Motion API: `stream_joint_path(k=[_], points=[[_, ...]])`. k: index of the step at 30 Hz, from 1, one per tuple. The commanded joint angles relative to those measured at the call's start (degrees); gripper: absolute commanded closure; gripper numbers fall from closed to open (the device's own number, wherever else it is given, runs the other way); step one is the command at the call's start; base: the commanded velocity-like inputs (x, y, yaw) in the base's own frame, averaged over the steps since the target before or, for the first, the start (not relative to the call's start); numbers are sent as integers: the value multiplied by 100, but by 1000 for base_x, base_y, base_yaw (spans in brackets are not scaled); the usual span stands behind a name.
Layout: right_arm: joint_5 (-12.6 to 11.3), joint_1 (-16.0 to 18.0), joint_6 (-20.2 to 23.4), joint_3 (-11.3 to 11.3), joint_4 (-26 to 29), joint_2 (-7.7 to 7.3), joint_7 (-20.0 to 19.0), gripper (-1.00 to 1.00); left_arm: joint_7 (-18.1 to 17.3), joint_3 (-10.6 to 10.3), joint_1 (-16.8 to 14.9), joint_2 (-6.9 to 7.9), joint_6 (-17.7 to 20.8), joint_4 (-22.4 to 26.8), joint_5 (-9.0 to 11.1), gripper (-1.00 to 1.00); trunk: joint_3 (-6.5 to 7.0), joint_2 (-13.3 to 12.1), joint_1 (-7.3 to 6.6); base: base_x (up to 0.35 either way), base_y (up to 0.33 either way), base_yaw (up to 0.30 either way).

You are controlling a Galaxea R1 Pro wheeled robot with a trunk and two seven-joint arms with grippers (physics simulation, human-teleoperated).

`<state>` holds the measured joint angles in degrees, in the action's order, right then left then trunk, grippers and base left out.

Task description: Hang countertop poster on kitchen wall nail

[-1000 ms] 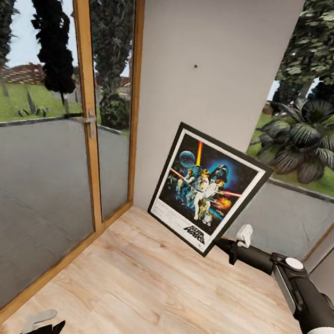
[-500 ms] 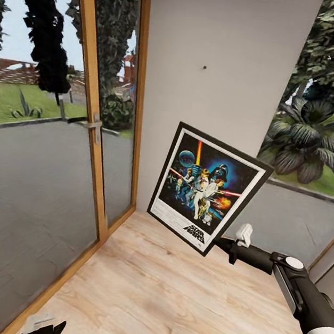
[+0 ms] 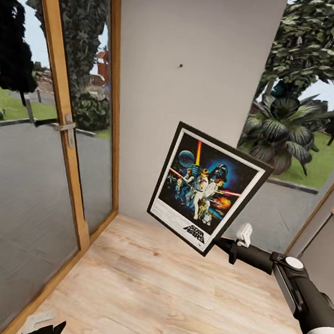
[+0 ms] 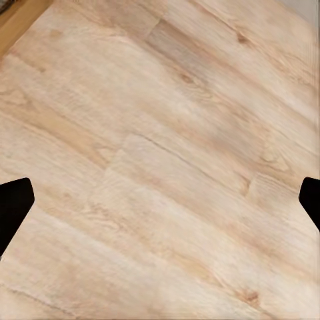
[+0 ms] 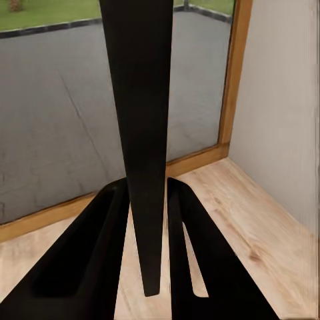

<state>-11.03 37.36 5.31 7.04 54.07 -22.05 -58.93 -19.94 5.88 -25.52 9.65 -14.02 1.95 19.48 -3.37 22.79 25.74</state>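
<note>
Poster (image 3: 206, 189) hangs in the air in front of the pale wall (image 3: 209, 33), tilted so its top leans toward the robot's right, carried by the right tool (image 3: 222, 242) at its lower right corner. In the right wrist view the black frame runs edge-on between the 2 dark fingers (image 5: 100, 253), which press against it from both sides, so the right tool is pinching the poster. The left tool (image 3: 42, 325) sits low at the bottom of the head view over the wooden floor (image 3: 168, 296); the left wrist view shows its 2 fingertips (image 4: 13, 207) far apart with bare boards between them, so it is spread and empty.

1 wall nail (image 3: 181, 65) shows as a dark speck on the wall, above the poster and a little to the robot's left of it, well apart from the frame's top edge. The step in hand appears to be bringing the poster up to that nail. To do it well, the frame should probably be levelled first, since a tilted top edge would catch badly. Then raise it until the top edge is above the speck, ease it flat to the wall, and lower it onto the nail. Holding by 1 corner gives the frame leverage to swing, so slow moves seem wise.
</note>
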Motion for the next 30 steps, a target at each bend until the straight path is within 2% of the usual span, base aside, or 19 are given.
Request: stream_joint_path(k=[1,17,23,30], points=[[-66,8,66,17,-2,-4,-13,100,-41,45,-5,1,-5,-9,4,-100,-12,13,5,113,181,-146],[-68,8,58,25,-11,-1,-13,100,-40,27,-5,1,4,-3,3,-100,-6,13,5,204,272,-29],[-66,8,58,25,-10,-1,-13,100,-43,30,-5,2,4,-3,3,-100,14,13,5,229,237,-194],[-66,8,58,25,-16,5,-13,100,-40,33,-5,-2,4,-10,3,-100,44,13,5,57,51,-263]])
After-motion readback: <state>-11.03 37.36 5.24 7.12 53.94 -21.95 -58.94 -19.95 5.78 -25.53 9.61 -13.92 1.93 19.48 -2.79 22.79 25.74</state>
